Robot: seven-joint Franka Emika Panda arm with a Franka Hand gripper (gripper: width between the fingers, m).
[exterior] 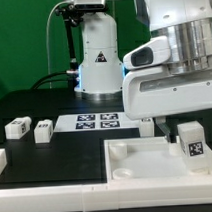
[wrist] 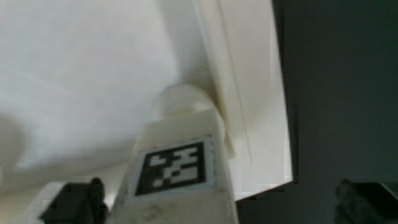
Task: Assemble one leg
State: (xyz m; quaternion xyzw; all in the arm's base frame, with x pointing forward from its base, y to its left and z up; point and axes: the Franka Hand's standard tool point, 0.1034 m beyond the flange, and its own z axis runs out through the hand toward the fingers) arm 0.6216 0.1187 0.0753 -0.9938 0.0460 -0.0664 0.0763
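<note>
One leg (exterior: 192, 140), a small white block with a black-and-white tag, stands upright at a corner of the large white tray (exterior: 126, 158), on the exterior view's right. My gripper (exterior: 184, 132) is right over it, largely hidden by the arm. In the wrist view the leg (wrist: 175, 165) stands between my two dark fingertips (wrist: 75, 201), which are wide apart. The gripper (wrist: 219, 203) is open, and there is a gap on each side of the leg. The leg's far end sits by the tray's raised rim (wrist: 242, 90).
Two more legs (exterior: 17, 127) (exterior: 42, 130) lie on the black table at the exterior view's left. The marker board (exterior: 97, 120) lies at the middle back. Another white piece (exterior: 145, 125) sits just beyond the tray. The robot's base (exterior: 97, 54) stands behind.
</note>
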